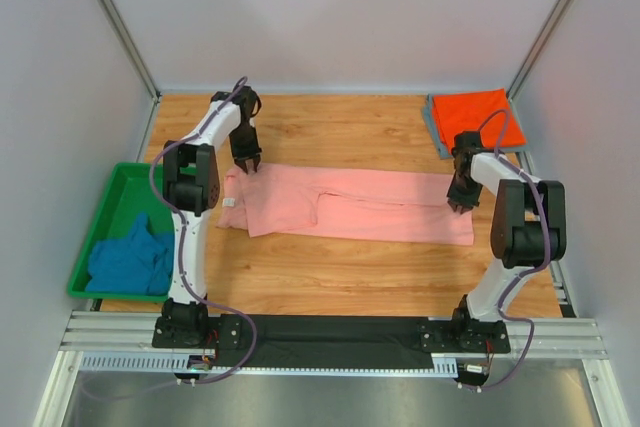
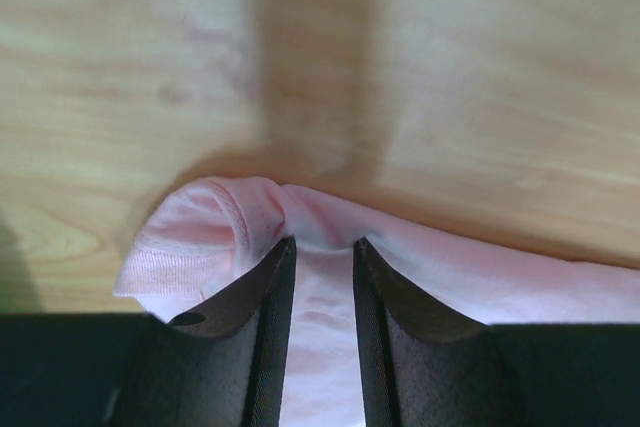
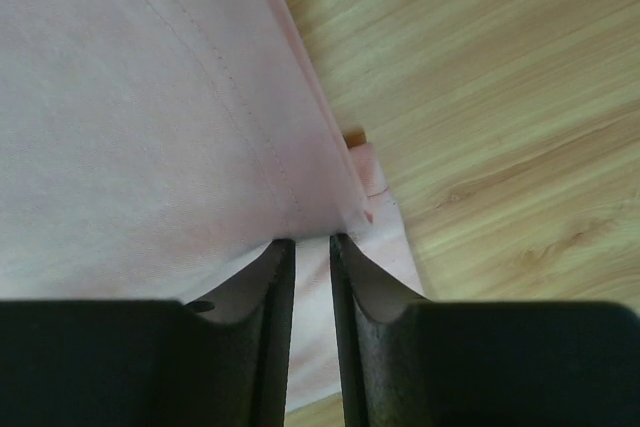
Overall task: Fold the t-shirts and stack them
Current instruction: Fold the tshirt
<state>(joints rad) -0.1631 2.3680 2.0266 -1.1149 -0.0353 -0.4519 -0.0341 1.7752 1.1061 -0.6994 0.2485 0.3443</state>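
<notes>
The salmon-pink t-shirt (image 1: 350, 207) lies folded lengthwise in a long strip across the middle of the table. My left gripper (image 1: 248, 163) is part open at its left collar end, and the pink cloth (image 2: 320, 297) fills the narrow gap between the fingers. My right gripper (image 1: 458, 199) is slightly open at the right hem end, where pink cloth (image 3: 150, 127) lies under the fingertips near the corner. The bright orange-red t-shirt (image 1: 478, 119) lies folded on the grey t-shirt (image 1: 433, 127) at the back right. The teal-blue t-shirt (image 1: 132, 257) is crumpled in the bin.
The green plastic bin (image 1: 112, 192) stands at the left edge of the wooden table (image 1: 340, 117). White walls with metal posts close in the left, right and back sides. The black arm mounting rail (image 1: 330, 332) runs along the near edge.
</notes>
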